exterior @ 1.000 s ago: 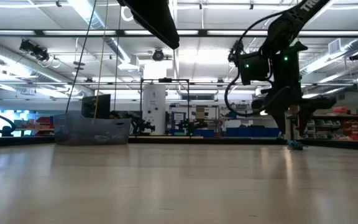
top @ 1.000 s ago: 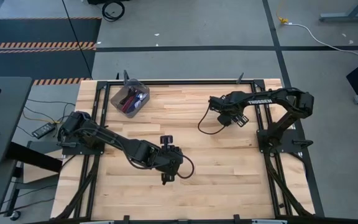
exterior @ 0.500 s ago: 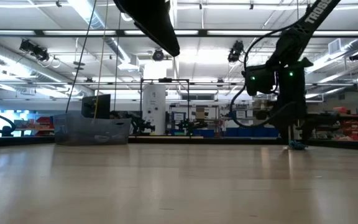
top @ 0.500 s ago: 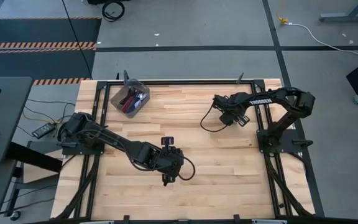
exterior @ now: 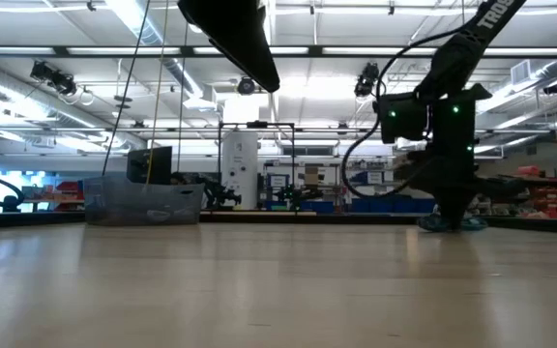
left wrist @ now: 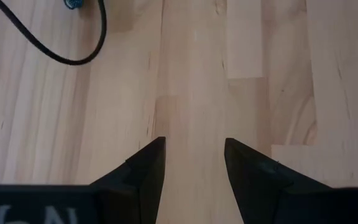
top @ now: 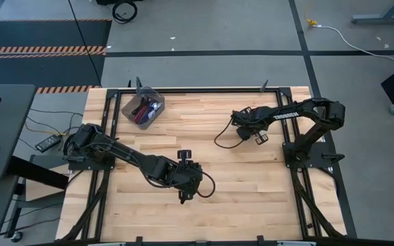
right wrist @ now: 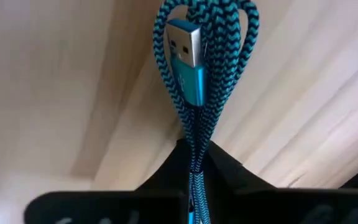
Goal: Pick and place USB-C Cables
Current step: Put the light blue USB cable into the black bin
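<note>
Teal cable (right wrist: 201, 68) sits pinched between the right gripper (top: 241, 131) fingers, right of centre in the overhead frame; that arm has just lowered and closed on it. Left gripper (left wrist: 194, 165) hovers open, empty, lower centre.

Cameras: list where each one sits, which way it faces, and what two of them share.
High view: overhead, straight down on the table; both arms and the bin show.
Low view: table height, level into the room; right arm at right, left arm's underside at top.
Left wrist view: down at bare wood past the left gripper, open.
Right wrist view: past the right gripper, shut on the teal cable.
Shared: teal cable also shows in the low view.
</note>
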Available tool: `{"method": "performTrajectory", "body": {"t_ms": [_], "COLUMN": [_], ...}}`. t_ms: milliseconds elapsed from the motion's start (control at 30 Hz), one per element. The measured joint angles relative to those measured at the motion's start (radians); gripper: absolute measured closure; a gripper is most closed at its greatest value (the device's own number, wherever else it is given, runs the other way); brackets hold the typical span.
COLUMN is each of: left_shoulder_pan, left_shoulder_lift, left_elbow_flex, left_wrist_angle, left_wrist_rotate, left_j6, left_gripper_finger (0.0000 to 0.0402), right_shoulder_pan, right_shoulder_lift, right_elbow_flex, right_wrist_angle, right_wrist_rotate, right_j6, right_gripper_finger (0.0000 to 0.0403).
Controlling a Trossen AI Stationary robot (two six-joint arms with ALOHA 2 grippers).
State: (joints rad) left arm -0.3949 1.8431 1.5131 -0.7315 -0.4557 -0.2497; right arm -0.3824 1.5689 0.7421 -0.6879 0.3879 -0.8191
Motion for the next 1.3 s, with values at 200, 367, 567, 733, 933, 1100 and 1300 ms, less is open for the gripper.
{"method": "performTrajectory", "body": {"t_ms": [200, 367, 567, 733, 933, 1100, 1300], "left_shoulder_pan": [0.000, 0.000, 0.005, 0.018, 0.016, 0.016, -0.007], "left_shoulder_lift": [0.000, 0.000, 0.000, -0.001, -0.001, -0.001, -0.005], "left_elbow_flex": [0.000, 0.000, 0.000, 0.000, 0.000, 0.000, 0.000], "left_wrist_angle": [0.000, -0.014, -0.151, -0.263, -0.252, -0.152, 0.135], "left_wrist_rotate": [-0.002, -0.054, -0.185, -0.296, -0.321, -0.356, -0.429], "left_j6": [0.001, 0.002, -0.010, -0.078, -0.079, -0.047, 0.075], "left_gripper_finger": [0.0230, 0.0230, 0.0230, 0.0230, 0.0230, 0.0230, 0.0230], "right_shoulder_pan": [0.105, 0.187, 0.278, 0.362, 0.466, 0.546, 0.630], "right_shoulder_lift": [0.000, 0.000, 0.000, -0.028, -0.147, -0.255, -0.309], "right_elbow_flex": [0.071, 0.168, 0.313, 0.416, 0.453, 0.453, 0.454], "right_wrist_angle": [0.032, 0.033, 0.031, 0.037, 0.098, 0.207, 0.247], "right_wrist_rotate": [0.054, 0.061, 0.029, -0.066, -0.215, -0.303, -0.332], "right_j6": [0.255, 0.330, 0.445, 0.448, 0.457, 0.497, 0.514], "right_gripper_finger": [0.0379, 0.0383, 0.0383, 0.0383, 0.0383, 0.0383, 0.0383]}}
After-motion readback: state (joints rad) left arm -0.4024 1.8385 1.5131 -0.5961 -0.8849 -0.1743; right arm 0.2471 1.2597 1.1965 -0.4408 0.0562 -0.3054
